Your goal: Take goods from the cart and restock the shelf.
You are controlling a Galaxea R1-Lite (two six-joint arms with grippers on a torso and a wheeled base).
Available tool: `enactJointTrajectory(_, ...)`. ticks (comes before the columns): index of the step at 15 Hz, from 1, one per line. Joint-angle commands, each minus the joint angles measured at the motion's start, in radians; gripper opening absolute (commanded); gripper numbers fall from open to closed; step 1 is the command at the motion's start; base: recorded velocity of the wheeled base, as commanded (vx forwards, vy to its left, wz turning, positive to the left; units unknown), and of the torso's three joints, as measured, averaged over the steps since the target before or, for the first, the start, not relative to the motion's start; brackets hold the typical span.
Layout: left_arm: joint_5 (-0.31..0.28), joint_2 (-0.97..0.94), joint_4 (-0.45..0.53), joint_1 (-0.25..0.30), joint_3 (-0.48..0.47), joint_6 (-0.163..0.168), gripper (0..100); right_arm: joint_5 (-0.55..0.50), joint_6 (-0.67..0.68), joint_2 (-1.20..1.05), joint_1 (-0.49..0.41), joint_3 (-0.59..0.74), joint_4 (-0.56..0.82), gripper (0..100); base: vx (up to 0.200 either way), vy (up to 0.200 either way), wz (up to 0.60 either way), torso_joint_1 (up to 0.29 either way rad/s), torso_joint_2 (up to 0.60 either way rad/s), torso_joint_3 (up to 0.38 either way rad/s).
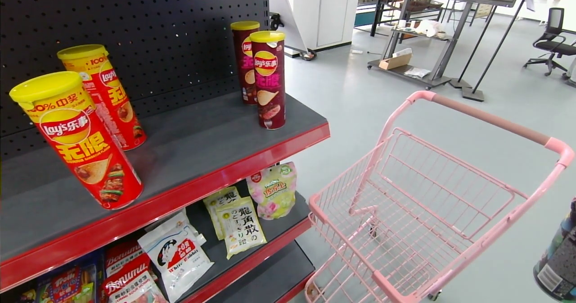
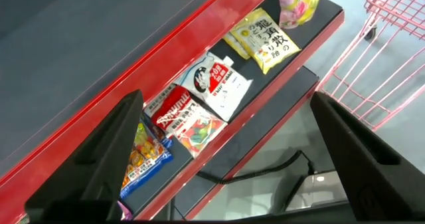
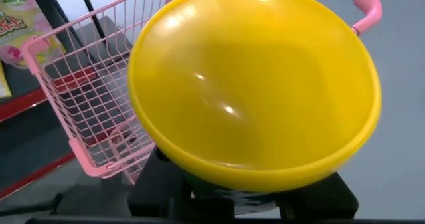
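In the head view, the top board of the shelf (image 1: pixel 189 141) carries two red cans (image 1: pixel 76 136) near its left end and two maroon cans (image 1: pixel 268 80) at its right end, all upright. The pink cart (image 1: pixel 490 118) stands beside the right end of the shelf. A dark chip can (image 1: pixel 558 262) shows at the cart's right side.

In the left wrist view, my left gripper (image 2: pixel 226 94) is spread wide and holds nothing. It hangs in front of the red edge of the shelf, above the snack bags (image 2: pixel 219 81) on the lower board.

In the right wrist view, my right gripper (image 3: pixel 246 199) is pinching the chip can under its yellow lid (image 3: pixel 252 84), beside the cart
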Motion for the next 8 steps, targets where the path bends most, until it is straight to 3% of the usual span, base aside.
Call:
enactJointTrajectory(1, 0.002, -0.004, 0.0, 0.0, 0.0, 0.0, 100, -0.002, -0.001, -0.011, 0.0, 0.004, 0.0, 0, 0.0, 0.0, 0.0, 0.0, 0.0, 0.0)
enactJointTrajectory(3, 0.002, -0.004, 0.0, 0.0, 0.001, 0.002, 100, -0.002, -0.001, -0.011, 0.0, 0.004, 0.0, 0, 0.0, 0.0, 0.0, 0.043, -0.09, -0.06)
enactJointTrajectory(8, 0.002, -0.005, 0.0, 0.0, 0.001, 0.002, 100, 0.0, -0.003, 0.012, 0.0, 0.003, -0.004, 0, 0.0, 0.0, 0.0, 0.17, -0.45, -0.264)
